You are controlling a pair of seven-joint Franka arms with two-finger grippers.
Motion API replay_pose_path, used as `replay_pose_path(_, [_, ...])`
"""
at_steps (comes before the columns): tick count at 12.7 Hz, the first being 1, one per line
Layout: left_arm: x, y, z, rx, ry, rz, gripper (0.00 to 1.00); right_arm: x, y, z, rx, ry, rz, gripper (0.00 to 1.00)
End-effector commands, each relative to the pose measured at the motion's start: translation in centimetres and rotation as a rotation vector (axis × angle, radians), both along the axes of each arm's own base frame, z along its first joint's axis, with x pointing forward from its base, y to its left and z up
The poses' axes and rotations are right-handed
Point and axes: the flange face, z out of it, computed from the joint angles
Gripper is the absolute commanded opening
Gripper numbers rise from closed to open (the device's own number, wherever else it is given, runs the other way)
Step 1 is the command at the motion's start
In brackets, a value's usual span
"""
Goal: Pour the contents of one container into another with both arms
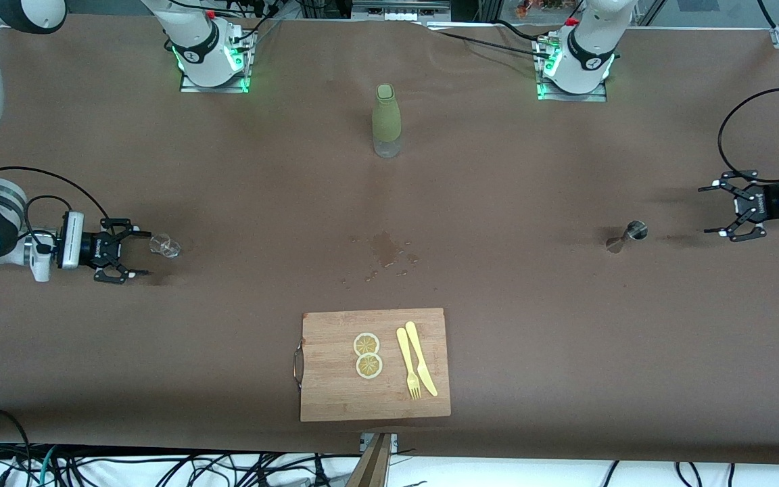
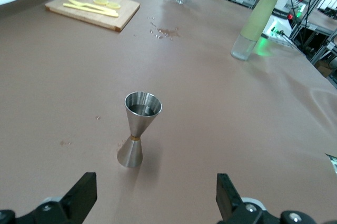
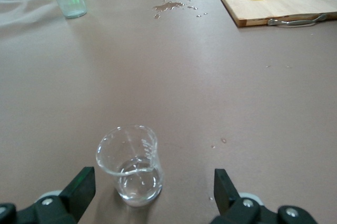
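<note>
A small clear glass beaker point(image 1: 165, 245) holding a little clear liquid stands on the table toward the right arm's end. My right gripper point(image 1: 140, 252) sits low beside it, open, with the beaker point(image 3: 129, 163) just at its fingertips and closer to one finger; the right gripper point(image 3: 154, 190) holds nothing. A steel jigger point(image 1: 626, 235) stands upright toward the left arm's end. My left gripper point(image 1: 706, 210) is open, a short way from the jigger and apart from it. In the left wrist view the jigger point(image 2: 139, 129) is ahead of the open left gripper point(image 2: 156, 192).
A tall bottle with a green sleeve point(image 1: 385, 120) stands mid-table near the arm bases. A wet spill point(image 1: 384, 249) marks the brown cloth at the centre. Nearer the front camera lies a wooden cutting board point(image 1: 335, 396) with two lemon slices point(image 1: 367, 355) and a yellow fork and knife point(image 1: 415, 365).
</note>
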Motion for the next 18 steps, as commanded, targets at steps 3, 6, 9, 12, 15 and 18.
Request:
replay_pose_path(3, [1.1,-1.8,-4.1,-0.105,-0.102,-0.039,1.0,-1.1,1.6,-1.7,0.022,0.021,0.032,1.0])
replay_pose_path(6, [1.7,-4.4,-6.9,-0.133,-0.113,-0.062,0.99,-1.3,1.6,-1.9,0.013,0.028,0.044,0.98])
replay_pose_path(9, [2.3,-6.4,-8.7,-0.171,-0.131,-0.073,0.99,-1.3,1.6,-1.9,0.004,0.033,0.054,0.79])
replay_pose_path(12, [2.9,-7.6,-9.8,-0.19,-0.161,-0.07,0.99,-1.3,1.8,-1.9,-0.005,0.04,0.066,0.58])
replay_pose_path(15, [3.3,-8.6,-10.9,-0.206,-0.195,-0.061,0.99,-0.8,2.6,-1.7,-0.009,0.039,0.078,0.37])
replay_pose_path(18, [4.1,-10.7,-12.3,-0.237,-0.235,-0.058,0.98,-0.3,3.4,-1.1,-0.013,0.03,0.094,0.19])
